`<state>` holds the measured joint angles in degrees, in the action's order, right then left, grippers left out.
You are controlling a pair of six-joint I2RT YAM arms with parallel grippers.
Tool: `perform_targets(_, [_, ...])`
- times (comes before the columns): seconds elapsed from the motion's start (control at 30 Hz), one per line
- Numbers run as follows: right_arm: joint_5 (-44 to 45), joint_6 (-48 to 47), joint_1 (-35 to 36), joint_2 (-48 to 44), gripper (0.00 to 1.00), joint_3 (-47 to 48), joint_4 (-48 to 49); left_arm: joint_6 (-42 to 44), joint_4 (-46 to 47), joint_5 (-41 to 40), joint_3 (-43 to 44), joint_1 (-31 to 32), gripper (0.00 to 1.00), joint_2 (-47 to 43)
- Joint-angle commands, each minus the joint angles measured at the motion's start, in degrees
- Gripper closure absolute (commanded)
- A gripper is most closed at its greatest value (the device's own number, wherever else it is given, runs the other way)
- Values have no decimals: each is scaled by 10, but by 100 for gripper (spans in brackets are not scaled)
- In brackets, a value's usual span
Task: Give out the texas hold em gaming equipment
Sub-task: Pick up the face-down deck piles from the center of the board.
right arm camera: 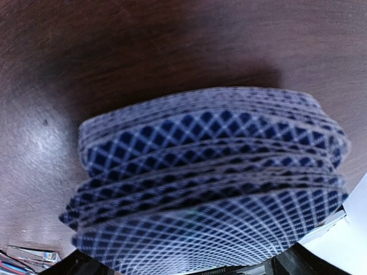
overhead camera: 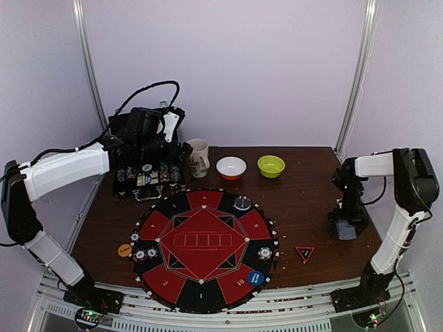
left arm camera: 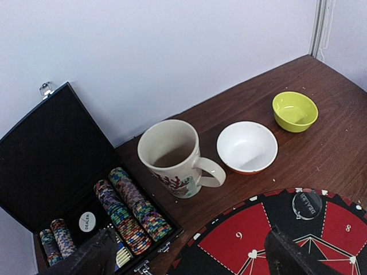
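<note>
A splayed stack of blue-backed playing cards [right arm camera: 212,189] fills the right wrist view, held up above the brown table. My right gripper [right arm camera: 186,266] holds it at the table's right side [overhead camera: 348,228], one finger at each end of the stack. My left gripper [left arm camera: 189,258] hangs open and empty above the back left, near the open black case [overhead camera: 149,176] holding rows of striped poker chips [left arm camera: 129,212] and a white dealer button [left arm camera: 87,221]. On the mat lie chips [overhead camera: 145,254] and a blue disc [overhead camera: 255,278]; an orange disc lies on the table just left of the mat. A red-black triangle marker [overhead camera: 304,254] lies right of the mat.
The round red-and-black mat [overhead camera: 204,242] covers the table's near middle. Behind it stand a cream mug [overhead camera: 199,158], a white bowl [overhead camera: 231,167] and a green bowl [overhead camera: 270,165]. A wall closes the back, metal rails the front edge.
</note>
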<state>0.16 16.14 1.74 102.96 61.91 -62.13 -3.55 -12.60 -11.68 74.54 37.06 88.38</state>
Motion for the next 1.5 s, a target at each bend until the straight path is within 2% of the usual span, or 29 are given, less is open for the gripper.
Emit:
perform_targets(0.0, [-2, -6, -4, 17, 14, 14, -6, 11, 6, -9, 3, -3, 8, -16])
perform_targets(0.1, [-22, -1, -4, 7, 21, 16, 12, 12, 6, -10, 3, -4, 8, -16])
perform_targets(0.23, [-44, 7, -3, -3, 22, 3, 51, 14, 6, -16, 3, -3, 8, -17])
perform_targets(0.43, [-23, 42, -3, -19, 20, -58, 106, 16, 2, -17, 5, -3, 8, -15])
perform_targets(0.53, [-10, 61, -2, -36, 7, -73, 128, 17, 2, -16, 6, -3, 8, -15])
perform_targets(0.57, [-5, 65, -2, -42, 6, -75, 132, 17, 2, -16, 6, -4, 8, -15])
perform_targets(0.97, [26, 139, 8, -141, 10, -177, 240, 19, 1, -17, 5, -4, 8, -17])
perform_targets(1.07, [28, 145, 12, -150, 13, -189, 256, 19, 1, -19, 5, -3, 7, -18])
perform_targets(1.47, [43, 135, 20, -155, 41, -185, 244, 22, -1, -24, 6, -3, 7, -20])
